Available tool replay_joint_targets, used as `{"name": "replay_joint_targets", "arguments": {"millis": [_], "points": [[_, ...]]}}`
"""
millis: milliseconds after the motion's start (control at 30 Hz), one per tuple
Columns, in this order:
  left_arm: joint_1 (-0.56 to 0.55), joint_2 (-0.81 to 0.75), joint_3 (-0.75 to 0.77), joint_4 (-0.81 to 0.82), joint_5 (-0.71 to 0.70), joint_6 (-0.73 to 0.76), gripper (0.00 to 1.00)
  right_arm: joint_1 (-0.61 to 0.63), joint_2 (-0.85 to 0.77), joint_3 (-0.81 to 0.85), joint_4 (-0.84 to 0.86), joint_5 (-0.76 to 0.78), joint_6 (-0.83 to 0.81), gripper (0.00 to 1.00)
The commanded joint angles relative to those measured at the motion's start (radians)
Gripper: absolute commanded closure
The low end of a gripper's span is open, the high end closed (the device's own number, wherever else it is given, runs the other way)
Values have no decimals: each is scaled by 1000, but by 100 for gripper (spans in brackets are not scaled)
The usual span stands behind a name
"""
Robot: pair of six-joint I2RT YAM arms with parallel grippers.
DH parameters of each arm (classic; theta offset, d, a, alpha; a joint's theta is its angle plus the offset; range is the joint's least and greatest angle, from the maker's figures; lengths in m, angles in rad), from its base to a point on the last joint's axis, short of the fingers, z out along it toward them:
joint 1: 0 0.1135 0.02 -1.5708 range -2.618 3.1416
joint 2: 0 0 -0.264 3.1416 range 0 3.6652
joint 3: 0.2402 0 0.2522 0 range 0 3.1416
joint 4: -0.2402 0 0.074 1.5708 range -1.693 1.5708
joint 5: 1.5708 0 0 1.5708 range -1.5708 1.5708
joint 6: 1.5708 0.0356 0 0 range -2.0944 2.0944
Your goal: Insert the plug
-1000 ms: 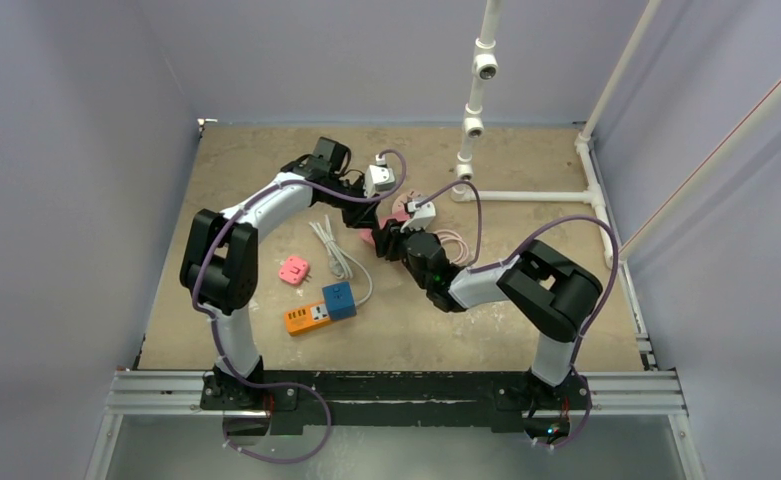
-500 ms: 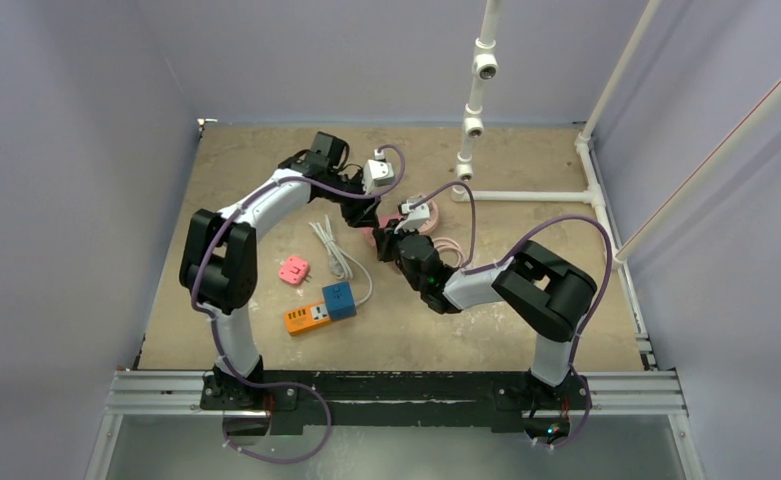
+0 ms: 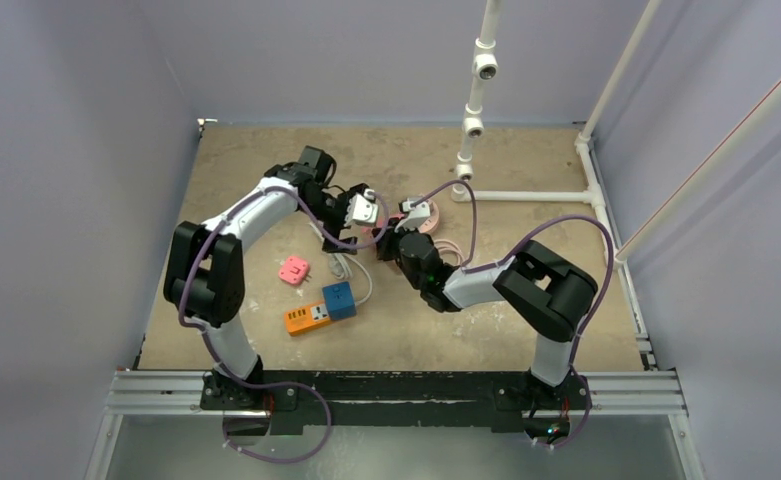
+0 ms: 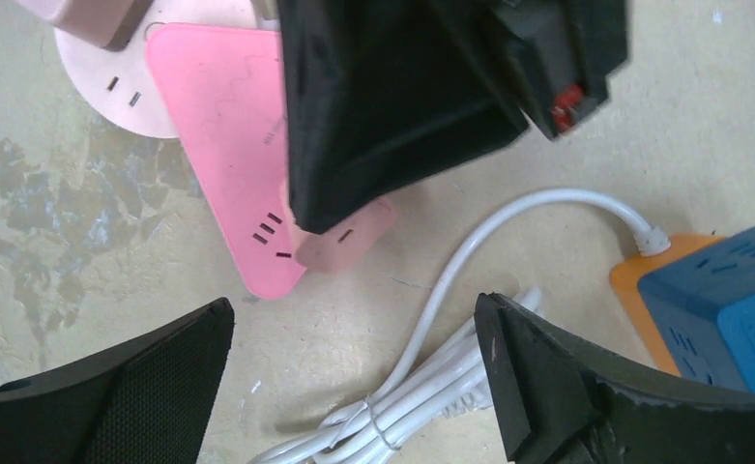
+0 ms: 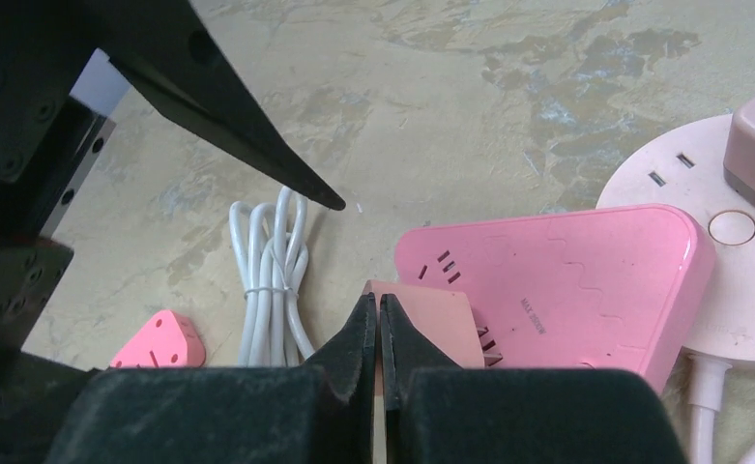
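While my right gripper, fingers pinched together, meets the pale pink plug at the lower left edge of the pink power strip, my left gripper hangs wide open over the white cable.

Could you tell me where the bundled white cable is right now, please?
The white cable lies left of centre in the top view, between the small pink adapter and the pink power strip, just beyond the blue-and-orange socket block.
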Motion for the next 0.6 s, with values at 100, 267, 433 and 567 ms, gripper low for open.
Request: {"name": "replay_joint_targets", "arguments": {"millis": [100,267,433,567], "points": [[-16,-91,-115,190,50,311,1,-22,-39,-9,-57,-39,25,100],[-29,-71,-154,318,53,338,1,-25,-42,-16,-54,-53,30,100],[-39,-19,-122,190,70,470,13,-29,-41,-23,-43,-67,40,100],[-50,6,-115,123,66,548,29,-32,-50,-32,-36,-75,51,100]]}}
